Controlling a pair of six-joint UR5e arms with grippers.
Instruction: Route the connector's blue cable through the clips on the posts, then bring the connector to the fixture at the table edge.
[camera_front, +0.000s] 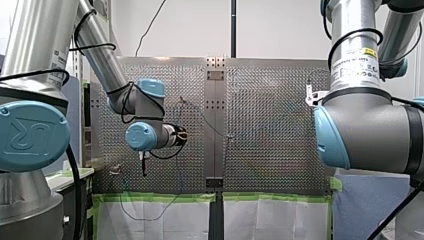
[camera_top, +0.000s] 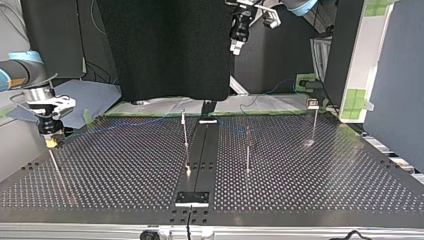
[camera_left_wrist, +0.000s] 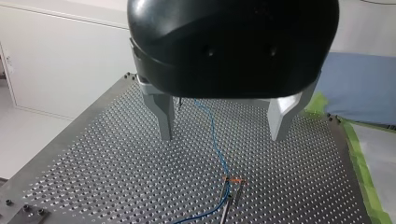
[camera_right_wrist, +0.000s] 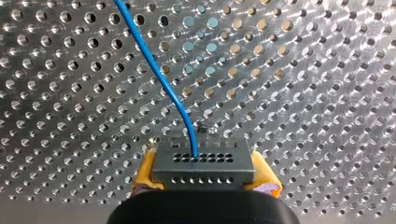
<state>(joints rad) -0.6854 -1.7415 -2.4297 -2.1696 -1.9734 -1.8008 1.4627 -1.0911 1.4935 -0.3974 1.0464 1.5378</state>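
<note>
Right wrist view: connector (camera_right_wrist: 203, 159) partly behind tool (camera_right_wrist: 205, 177)

right wrist: right end effector (camera_right_wrist: 204, 173) body cut by edge, connector (camera_right_wrist: 203, 163) base buried between pads (camera_right_wrist: 145, 173), blue cable (camera_right_wrist: 159, 74) cut at frame edge | front: right end effector mostly hidden behind own arm (camera_front: 370, 125), blue cable too thin to trace | top: clips (camera_top: 313, 104) on posts (camera_top: 185, 135) too small to read | left wrist: far desk (camera_left_wrist: 93, 177) masked by left end effector (camera_left_wrist: 222, 137) housing

Your left gripper (camera_left_wrist: 222, 137) hangs high over the left half, its metal fingers (camera_left_wrist: 164, 121) spread wide apart, while your right gripper (camera_right_wrist: 205, 171) sits low at the right, its yellow pads (camera_right_wrist: 145, 172) clamped on the connector (camera_right_wrist: 203, 158).
</note>
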